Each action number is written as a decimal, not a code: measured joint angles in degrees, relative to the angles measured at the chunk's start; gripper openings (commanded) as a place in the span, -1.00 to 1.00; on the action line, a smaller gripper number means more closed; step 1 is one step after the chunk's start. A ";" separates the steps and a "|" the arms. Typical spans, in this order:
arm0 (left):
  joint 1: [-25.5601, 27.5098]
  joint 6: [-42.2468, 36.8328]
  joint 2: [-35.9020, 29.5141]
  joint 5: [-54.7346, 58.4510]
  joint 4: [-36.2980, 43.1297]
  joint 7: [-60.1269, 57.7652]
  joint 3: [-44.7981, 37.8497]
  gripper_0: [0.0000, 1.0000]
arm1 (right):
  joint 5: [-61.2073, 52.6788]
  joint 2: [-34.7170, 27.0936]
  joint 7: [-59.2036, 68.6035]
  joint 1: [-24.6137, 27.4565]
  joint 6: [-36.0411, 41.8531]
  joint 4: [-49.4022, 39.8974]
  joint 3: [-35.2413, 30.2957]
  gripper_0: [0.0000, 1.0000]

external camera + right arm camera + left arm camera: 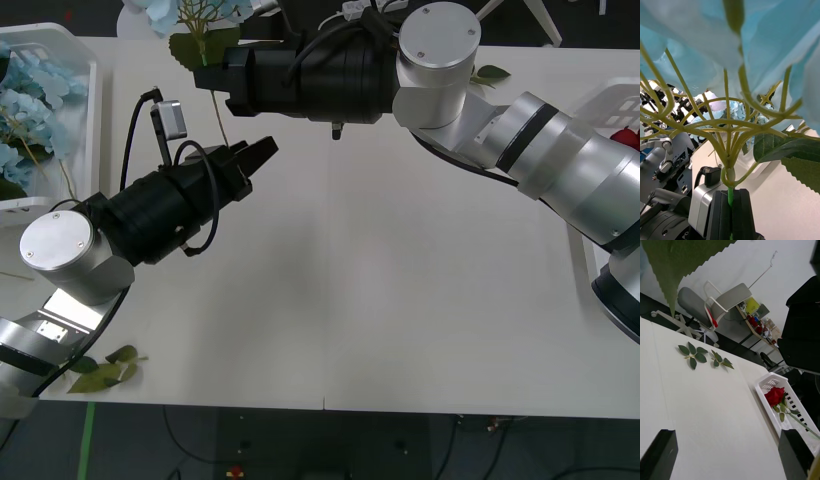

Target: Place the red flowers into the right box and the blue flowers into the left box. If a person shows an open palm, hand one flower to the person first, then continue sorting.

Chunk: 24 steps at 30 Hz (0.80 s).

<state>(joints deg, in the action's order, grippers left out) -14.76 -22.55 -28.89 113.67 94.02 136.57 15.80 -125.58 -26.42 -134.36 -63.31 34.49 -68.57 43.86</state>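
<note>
Front view: right pincer (212, 78) pinches the thin green stem of a blue flower (200, 15), the bloom above the fingertips at the far edge of the desk (400, 280); left pincer (262, 156) sits just below and beside it, fingers spread, holding nothing; left box (85, 100), beyond the left pincer, holds several blue flowers (25, 95); right box (769, 384) lies ahead of the left pincer with one red flower (774, 395) inside; two leaf sprigs (703, 356) lie on the desk.

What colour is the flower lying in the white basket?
Deep red: the rose in the right box, clearest in the left wrist view.
</note>
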 measured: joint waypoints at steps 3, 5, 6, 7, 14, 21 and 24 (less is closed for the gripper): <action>-0.05 0.00 0.00 0.00 -0.02 0.00 0.00 -1.00 | 0.01 0.00 0.00 0.00 -0.01 0.00 0.00 -1.00; -0.08 0.00 0.00 0.00 -0.03 0.00 0.00 -1.00 | 0.01 0.00 0.00 0.00 -0.02 0.00 0.00 -1.00; -0.09 0.00 0.00 0.00 -0.03 0.00 0.00 -1.00 | 0.01 0.00 0.00 0.00 -0.02 0.00 0.00 -1.00; -0.11 0.00 0.00 0.00 -0.03 0.00 0.00 -1.00 | 0.01 0.00 0.00 0.00 -0.02 0.00 0.00 -1.00; -0.24 0.00 0.05 -0.02 -0.03 0.00 0.01 -1.00 | 0.14 0.00 0.00 0.00 -0.24 0.00 0.00 -1.00; -0.26 0.00 0.15 -0.03 -0.03 0.00 0.03 -1.00 | 0.15 0.00 0.00 0.00 -0.28 0.00 0.00 -0.45; -0.26 0.00 0.15 -0.05 -0.04 0.00 0.03 -1.00 | 0.15 0.00 0.00 0.00 -0.28 0.00 0.00 0.40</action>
<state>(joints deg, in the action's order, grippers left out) -15.02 -22.55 -28.74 113.63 93.98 136.57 15.83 -125.42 -26.42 -134.36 -63.31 34.20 -68.56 43.86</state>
